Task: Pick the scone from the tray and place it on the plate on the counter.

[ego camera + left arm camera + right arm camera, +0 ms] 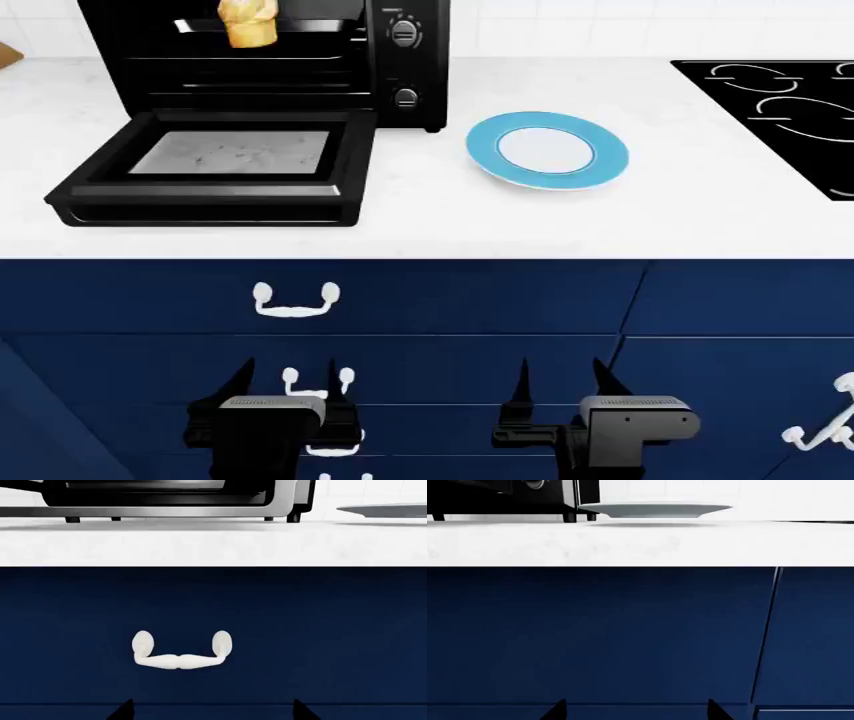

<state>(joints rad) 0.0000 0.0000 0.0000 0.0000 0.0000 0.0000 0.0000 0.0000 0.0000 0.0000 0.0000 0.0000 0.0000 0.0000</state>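
Hanging low in front of the navy cabinets (441, 330), both arms, well below the front edge of the counter (400, 215). Left gripper (287, 385) spread wide, fingertips well apart, nothing between them; right gripper (558, 385) likewise parted and empty. From the left wrist view, only two dark fingertips (123, 711) poking in, facing a drawer front with a white handle (181, 652); from the right wrist view, the same pair of tips (557, 710) against plain blue panel.

Up top: broad bare marble between the oven's dropped door flap (220, 170) and the plate (547, 150), more bare marble from the plate across to the black stovetop (781, 105). Door flap lying flat, jutting out toward the counter's front edge, leaving the mouth of the toaster oven (267, 60) wide open.

Inside, high on the tray (314, 26), sits the scone (248, 22): small, lumpy, golden-brown with paler yellow flakes, far smaller than the plate. Partly cut off by the top of the head view, so full outline not visible. Seen part standing taller than wide, long axis running roughly up and down in that view, narrower end toward the tray's front lip.

Plate resting flat on the counter just right of the oven, sky-blue rim, whitish centre, nothing on it. Edge-on and thin in the right wrist view (654, 510).
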